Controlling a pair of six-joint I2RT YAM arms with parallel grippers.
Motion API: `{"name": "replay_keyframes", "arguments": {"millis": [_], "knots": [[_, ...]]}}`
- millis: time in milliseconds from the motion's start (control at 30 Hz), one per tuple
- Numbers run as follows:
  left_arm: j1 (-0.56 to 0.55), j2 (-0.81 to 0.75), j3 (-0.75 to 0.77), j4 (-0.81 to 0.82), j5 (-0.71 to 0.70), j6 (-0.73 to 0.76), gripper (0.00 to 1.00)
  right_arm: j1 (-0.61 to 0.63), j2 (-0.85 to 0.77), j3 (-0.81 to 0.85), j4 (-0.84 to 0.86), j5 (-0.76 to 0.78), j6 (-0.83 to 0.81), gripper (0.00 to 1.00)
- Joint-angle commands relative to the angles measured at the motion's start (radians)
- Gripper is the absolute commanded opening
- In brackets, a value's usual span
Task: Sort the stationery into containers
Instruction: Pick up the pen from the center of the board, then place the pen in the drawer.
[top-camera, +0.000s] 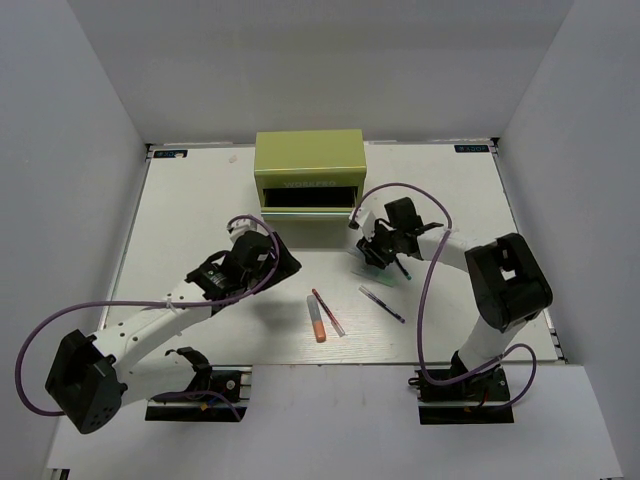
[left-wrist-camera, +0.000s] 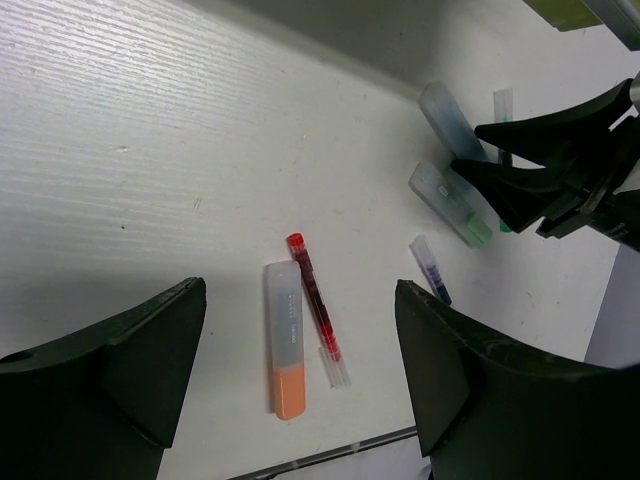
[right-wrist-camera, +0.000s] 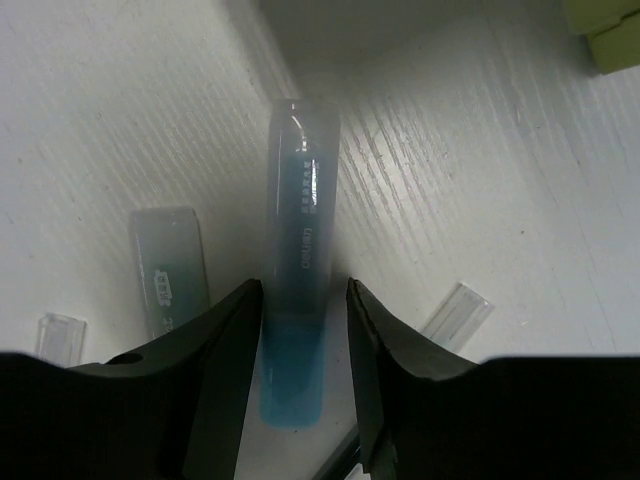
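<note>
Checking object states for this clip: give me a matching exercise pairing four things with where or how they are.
1 orange marker
2 blue marker
3 green box
4 left gripper

a open, empty
b far side of table
c between fingers of right gripper
d lying beside red pen

Pairs: 1-d; 2-c; 3-b; 4-a

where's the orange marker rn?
Top view: the orange marker lies centre-front on the table, near its front edge. The thin red pen is right beside it on its right, and a dark pen lies further right.
</note>
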Motion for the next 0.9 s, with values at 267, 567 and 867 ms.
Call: {"name": "replay_keyframes", "arguments": {"millis": [267, 567, 867], "knots": [[-0.031, 0.012, 0.015, -0.010, 0.016, -0.004, 0.87, -0.006, -0.053, 0.002, -0.167, -0.132, -0.109, 0.11], [-0.050, 0.042, 0.015, -0.021, 0.043, 0.005, 0.87, 0.003, -0.315, 0.136, -0.333, -0.309, -0.300, 0.09], [-0.081, 0.184, 0.097, -0.118, 0.054, 0.081, 0.87, 0.041, -0.175, 0.428, -0.282, -0.303, -0.252, 0.15]]}}
